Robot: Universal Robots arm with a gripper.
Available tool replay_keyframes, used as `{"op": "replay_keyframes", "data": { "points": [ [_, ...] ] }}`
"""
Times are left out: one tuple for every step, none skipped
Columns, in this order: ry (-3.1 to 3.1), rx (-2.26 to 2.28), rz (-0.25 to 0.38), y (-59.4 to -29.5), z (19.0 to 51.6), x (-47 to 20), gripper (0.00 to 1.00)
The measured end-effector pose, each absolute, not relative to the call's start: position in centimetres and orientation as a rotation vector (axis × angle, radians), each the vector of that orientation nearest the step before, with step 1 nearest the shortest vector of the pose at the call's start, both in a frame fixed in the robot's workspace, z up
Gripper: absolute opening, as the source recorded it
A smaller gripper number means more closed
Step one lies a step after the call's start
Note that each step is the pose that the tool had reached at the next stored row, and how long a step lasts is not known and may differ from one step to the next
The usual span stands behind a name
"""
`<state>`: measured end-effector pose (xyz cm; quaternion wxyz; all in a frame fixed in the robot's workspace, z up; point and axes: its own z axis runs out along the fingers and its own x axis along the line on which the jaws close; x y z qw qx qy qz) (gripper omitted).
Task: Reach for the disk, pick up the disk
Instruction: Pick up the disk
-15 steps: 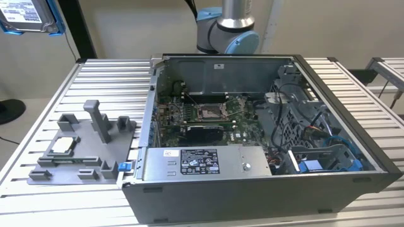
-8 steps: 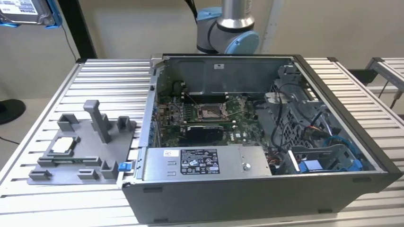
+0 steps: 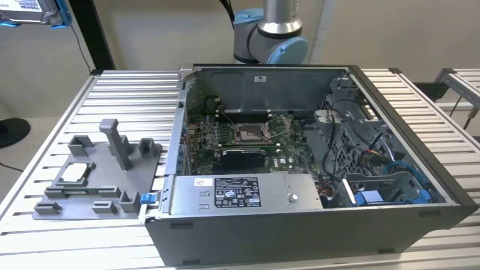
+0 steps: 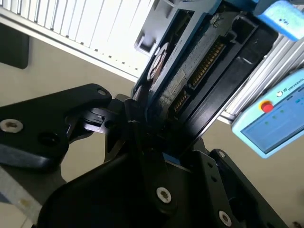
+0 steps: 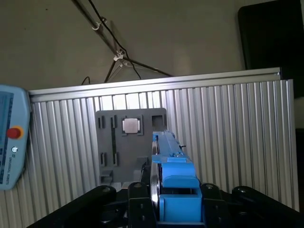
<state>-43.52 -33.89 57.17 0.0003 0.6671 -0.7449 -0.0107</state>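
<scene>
Exterior view: the disk (image 3: 28, 11) hangs high, well above the table (image 3: 127, 95). Second wrist view: the gripper (image 4: 154, 135) is clamped on the disk's broad faces, with the circuit side showing. First wrist view adds its blue bracket (image 5: 175, 175), edge-on. It is probably rigid, dense and shock-sensitive, so the broad faces suit gripping.

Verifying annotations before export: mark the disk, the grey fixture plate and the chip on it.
disk (image 5: 178, 178): first wrist view, on its blue bracket.
grey fixture plate (image 5: 134, 148): first wrist view, bare flat area.
chip (image 5: 130, 125): first wrist view, centre of its silver top.
</scene>
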Motion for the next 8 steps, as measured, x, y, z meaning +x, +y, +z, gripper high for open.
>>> {"op": "replay_keyframes", "data": {
  "points": [
    [-2.34,2.095,-0.033,-33.9,57.1,-43.5,0.0],
    [-2.34,2.096,-0.033,-33.9,57.0,-43.5,0.0],
    [-2.34,2.096,-0.033,-33.9,56.8,-43.5,0.0],
    [-2.34,2.096,-0.033,-33.9,56.6,-43.5,0.0],
    [-2.34,2.096,-0.032,-33.9,56.4,-43.3,0.0],
    [-2.34,2.096,-0.032,-33.9,56.3,-42.9,0.0],
    [-2.34,2.096,-0.032,-33.9,56.1,-42.5,0.0],
    [-2.34,2.096,-0.033,-33.9,56.0,-42.0,0.0]
  ]
}}
